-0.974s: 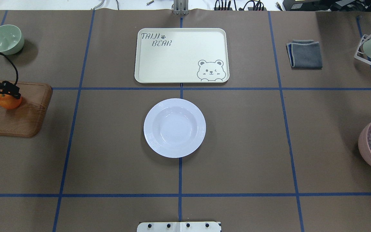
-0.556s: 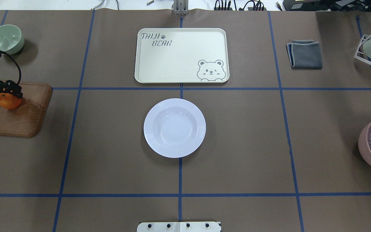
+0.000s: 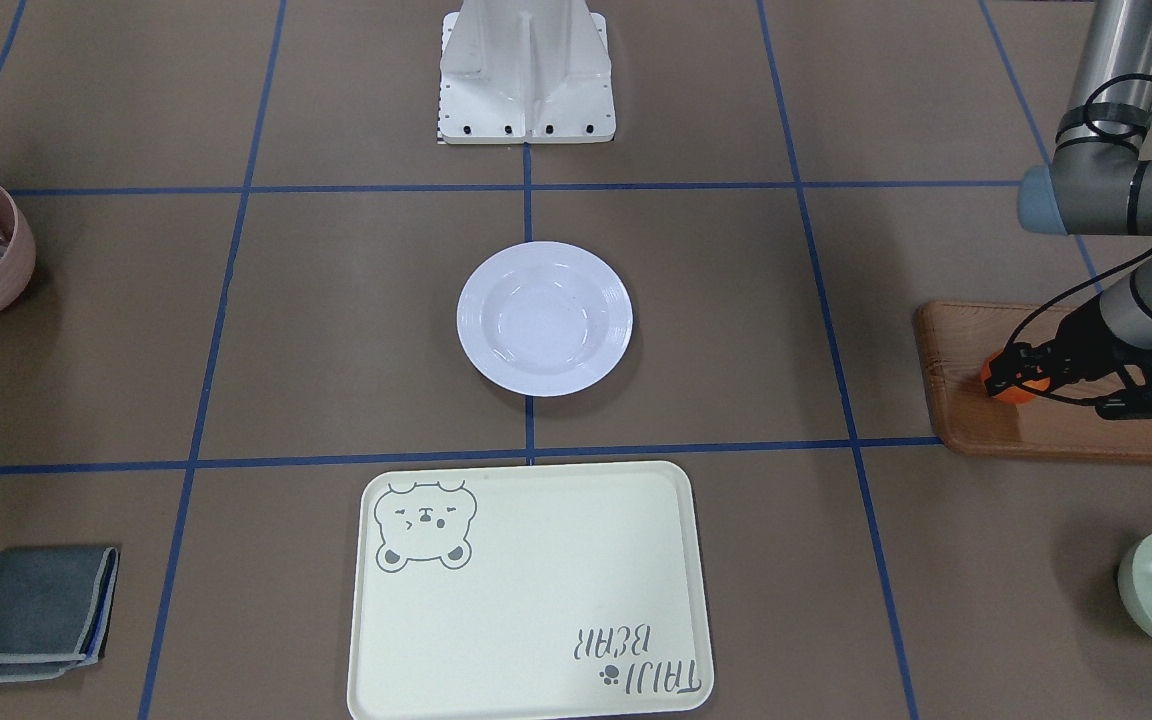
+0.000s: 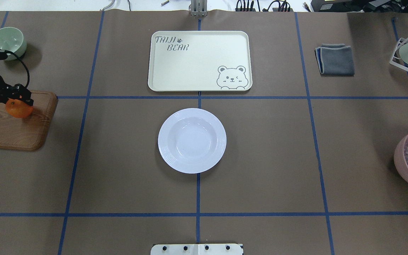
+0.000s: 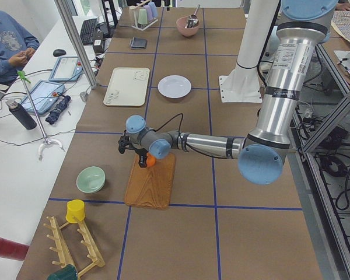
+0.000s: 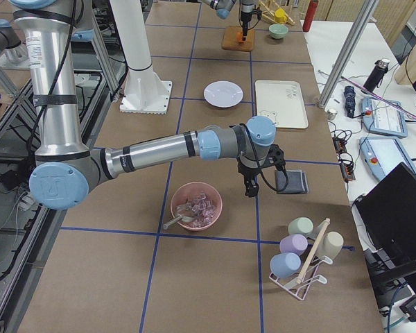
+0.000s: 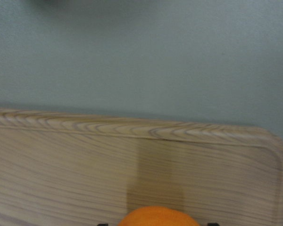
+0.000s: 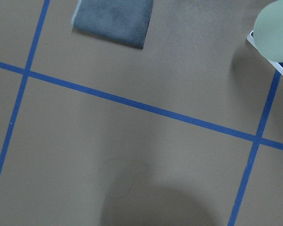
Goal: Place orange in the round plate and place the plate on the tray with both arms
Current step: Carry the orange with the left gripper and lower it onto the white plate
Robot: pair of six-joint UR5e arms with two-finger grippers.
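Orange mandarin (image 4: 19,108), small and round, gripped by left end effector (image 4: 18,102) over brown wooden board (image 4: 20,132). Held low, we judge, for carry to empty glossy white round plate (image 4: 192,140) at tabletop centre, cream bear-print tray (image 4: 199,63) beyond. Right end effector (image 6: 252,187): empty, though we cannot tell whether open or closed.

Robotics lab, jointed robot arms (image 5: 280,87) reaching over a brown-papered table (image 4: 119,159), blue tape lines (image 4: 198,198) gridding it, aluminium posts (image 5: 76,41) framing it, a person (image 5: 9,44) sitting beside tablets (image 5: 42,93) and a keyboard (image 5: 88,30).
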